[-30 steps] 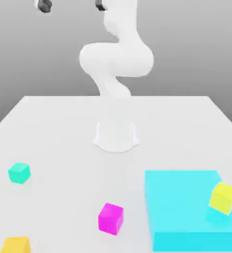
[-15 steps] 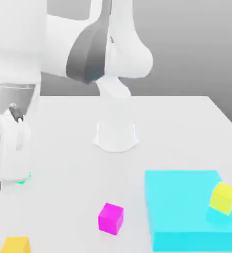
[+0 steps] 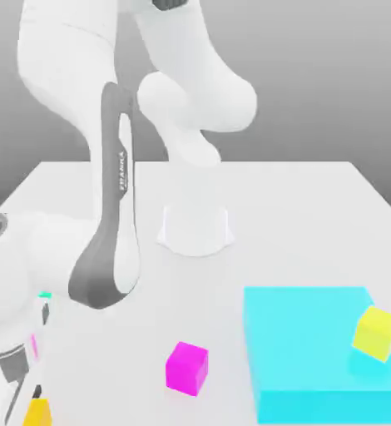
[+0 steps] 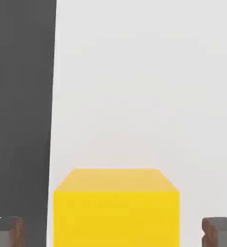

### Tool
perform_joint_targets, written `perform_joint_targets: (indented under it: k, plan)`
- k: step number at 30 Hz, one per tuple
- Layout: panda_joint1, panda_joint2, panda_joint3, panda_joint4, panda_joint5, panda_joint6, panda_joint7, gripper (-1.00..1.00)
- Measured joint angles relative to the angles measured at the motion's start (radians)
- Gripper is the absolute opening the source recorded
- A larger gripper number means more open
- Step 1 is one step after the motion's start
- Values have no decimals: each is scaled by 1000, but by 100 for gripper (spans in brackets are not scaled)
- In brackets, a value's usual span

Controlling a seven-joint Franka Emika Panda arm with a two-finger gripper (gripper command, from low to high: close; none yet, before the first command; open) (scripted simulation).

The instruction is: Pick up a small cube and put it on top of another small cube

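Hand view: gripper (image 4: pixel 114 232) wide open; amber cube (image 4: pixel 116 219) between (clear gaps)

White tabletop (image 3: pixel 232 274): carries amber cube (image 3: pixel 37 413), teal cube (image 3: pixel 46 294), magenta cube (image 3: pixel 187 369), large flat cyan slab (image 3: pixel 315 349). Slab at exterior view's right, magenta beside it.

We see a smooth white robot arm (image 3: pixel 70 58) with rounded, bulging joints. A dark grey band edges the link left of centre, carrying the lettering "FRANKA". A small pink mark sits on the white casing at lower left. The end effector (image 4: pixel 114 234) has grey fingertips with brownish inner faces (image 4: pixel 20 232).
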Motion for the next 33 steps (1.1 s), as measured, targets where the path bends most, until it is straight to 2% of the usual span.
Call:
perform_joint_targets:
  k: [4,8,17,24,27,31,32,33]
  plan:
    - [0,7,0,1,1,5,1,-100]
    - [-12,-118,10,-31,15,-88,-12,-100]
    - [-188,-403,-62,-328,107,-84,-220,-100]
    - [-373,-619,-153,-581,57,-39,-295,-100]
    - [-383,-583,-161,-609,49,28,-303,-100]
    - [-385,-459,-149,-606,89,149,-333,-100]
    - [-389,-432,-141,-606,102,175,-343,100]
    - [-389,-432,-141,-606,102,175,-343,100]
